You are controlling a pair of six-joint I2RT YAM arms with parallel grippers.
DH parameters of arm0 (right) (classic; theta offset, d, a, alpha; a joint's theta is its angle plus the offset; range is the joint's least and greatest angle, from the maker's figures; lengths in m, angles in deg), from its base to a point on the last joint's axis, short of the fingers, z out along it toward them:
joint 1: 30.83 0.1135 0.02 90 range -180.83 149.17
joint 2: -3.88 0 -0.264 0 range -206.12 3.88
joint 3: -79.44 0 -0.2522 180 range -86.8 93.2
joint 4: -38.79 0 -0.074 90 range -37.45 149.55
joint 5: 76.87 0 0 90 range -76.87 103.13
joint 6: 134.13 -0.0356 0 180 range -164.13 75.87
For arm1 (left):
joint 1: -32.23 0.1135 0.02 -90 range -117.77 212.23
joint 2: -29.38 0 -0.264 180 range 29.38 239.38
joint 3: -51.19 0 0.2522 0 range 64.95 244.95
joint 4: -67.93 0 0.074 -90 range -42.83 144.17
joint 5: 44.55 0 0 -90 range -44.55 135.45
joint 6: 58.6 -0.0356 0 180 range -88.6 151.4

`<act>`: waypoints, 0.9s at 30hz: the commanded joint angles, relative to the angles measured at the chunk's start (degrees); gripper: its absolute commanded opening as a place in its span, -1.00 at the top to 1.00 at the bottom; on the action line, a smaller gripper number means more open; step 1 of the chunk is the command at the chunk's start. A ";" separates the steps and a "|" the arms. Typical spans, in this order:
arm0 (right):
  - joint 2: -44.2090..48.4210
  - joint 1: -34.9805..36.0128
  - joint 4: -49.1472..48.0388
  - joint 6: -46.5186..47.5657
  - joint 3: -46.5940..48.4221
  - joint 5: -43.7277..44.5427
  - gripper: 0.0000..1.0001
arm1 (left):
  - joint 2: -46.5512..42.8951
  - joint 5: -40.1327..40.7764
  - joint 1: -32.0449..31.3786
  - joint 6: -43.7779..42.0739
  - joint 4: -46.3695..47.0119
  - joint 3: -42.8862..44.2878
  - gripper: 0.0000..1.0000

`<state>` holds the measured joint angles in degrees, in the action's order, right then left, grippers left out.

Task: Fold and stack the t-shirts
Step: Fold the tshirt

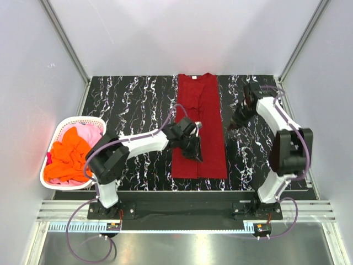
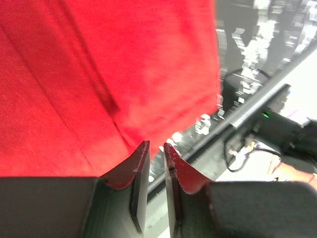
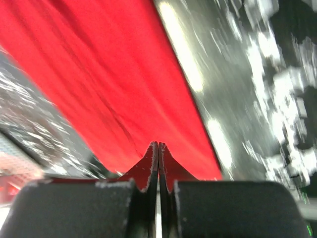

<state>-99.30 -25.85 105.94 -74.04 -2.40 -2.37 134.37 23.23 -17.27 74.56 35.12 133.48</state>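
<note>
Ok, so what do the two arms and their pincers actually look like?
Both the left arm and the right arm have white links with chunky black joints. A thin purple cable loops out from each arm's base and runs up along the arm. The left pincer and the right pincer each have two dark fingers that curve inward and taper to narrow tips.

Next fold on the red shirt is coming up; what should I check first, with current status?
1. Strip flat: the dark red shirt lies as one long strip on the table: ok.
2. Cloth released: the left gripper, jaws slightly apart, holds nothing: ok.
3. Ready to grasp: the right gripper is shut and empty, beside the shirt's right edge: not ok.
4. Sleeves tucked in: cannot tell.
5. Work area clear: the orange shirt and pink shirt sit in the basket at the left: ok.
</note>
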 commanded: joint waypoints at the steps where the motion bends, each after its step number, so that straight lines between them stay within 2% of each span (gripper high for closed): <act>1: 8.93 2.14 1.46 -1.99 -12.57 4.87 1.00 | -5.58 -1.60 -0.08 -2.02 0.68 1.52 0.55; 4: 16.50 4.95 0.32 -5.76 -24.50 6.01 1.00 | -7.77 -1.69 0.10 -2.29 0.59 -0.14 0.56; 10: 21.78 9.70 -5.12 -12.09 -37.88 6.80 1.00 | -12.51 -1.43 1.15 -4.48 0.94 -4.37 0.51; 21: 21.01 11.37 -12.07 -14.03 -41.95 5.49 1.00 | -20.08 -0.11 8.62 -4.92 1.38 -15.26 0.49; 27: 20.47 12.25 -10.85 -14.56 -41.33 7.42 1.00 | -21.32 0.59 11.35 -5.80 1.30 -18.25 0.49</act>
<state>-78.71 -14.31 95.40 -87.31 -43.99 3.16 115.51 23.08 -7.00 70.23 34.53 116.34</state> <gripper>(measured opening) 0.011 0.253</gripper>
